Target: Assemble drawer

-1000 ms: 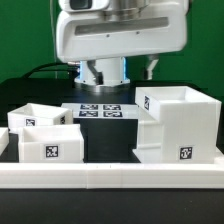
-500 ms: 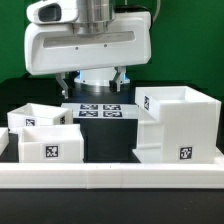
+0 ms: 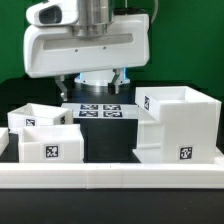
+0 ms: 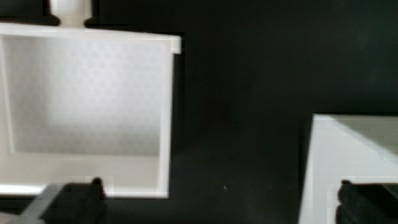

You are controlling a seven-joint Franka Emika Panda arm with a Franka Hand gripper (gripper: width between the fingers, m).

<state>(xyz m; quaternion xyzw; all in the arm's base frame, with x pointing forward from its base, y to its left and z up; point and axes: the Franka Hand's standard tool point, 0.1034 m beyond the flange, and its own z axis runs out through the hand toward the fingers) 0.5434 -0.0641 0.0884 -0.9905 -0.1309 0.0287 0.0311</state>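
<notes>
The drawer parts stand on the black table. The large cube-like housing point(image 3: 180, 125) is at the exterior view's right. Two open-top trays point(image 3: 40, 115) point(image 3: 50, 146) are at its left. My gripper point(image 3: 94, 86) hangs above and behind them, over the gap between trays and housing. It is open and holds nothing. In the wrist view the gripper point(image 4: 217, 205) shows two dark fingertips point(image 4: 71, 205) wide apart over bare black table. One white open tray point(image 4: 89, 100) lies to one side and a corner of another white part point(image 4: 356, 155) to the other.
The marker board point(image 3: 100, 110) lies flat behind the parts, below the gripper. A long white border wall point(image 3: 110, 176) runs along the front of the table. A green backdrop stands behind the arm.
The gripper has shifted toward the exterior view's left since a second ago, and is still moving now. The drawer parts have not moved.
</notes>
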